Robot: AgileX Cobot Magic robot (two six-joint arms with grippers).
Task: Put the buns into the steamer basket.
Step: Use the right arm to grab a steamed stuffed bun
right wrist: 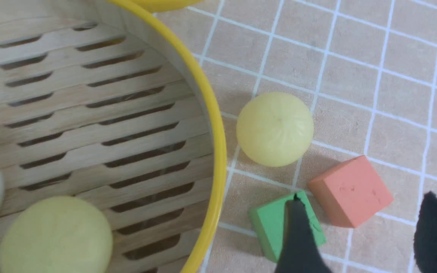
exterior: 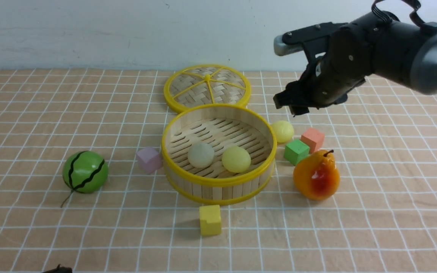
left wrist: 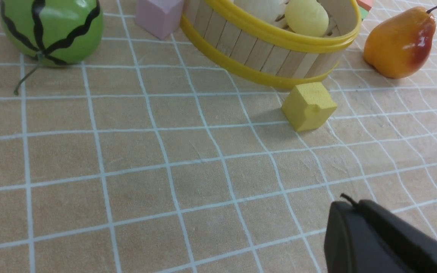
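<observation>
While our right tool (exterior: 296, 108) hovers with its jaws parted and nothing between them, we see one pale yellow bun (exterior: 282, 131) below it on the table (exterior: 393, 212), just outside the steamer basket (exterior: 218, 181). The basket stands below our right tool and off toward our left, with the off-white bun (exterior: 201, 154) and the other pale yellow bun (exterior: 236, 159) lying on its slatted floor. Nearer to that tool than the basket, we have the coral cube (exterior: 313, 139) and the green cube (exterior: 296, 152) below. Our left tool (left wrist: 345, 199) is closed.
</observation>
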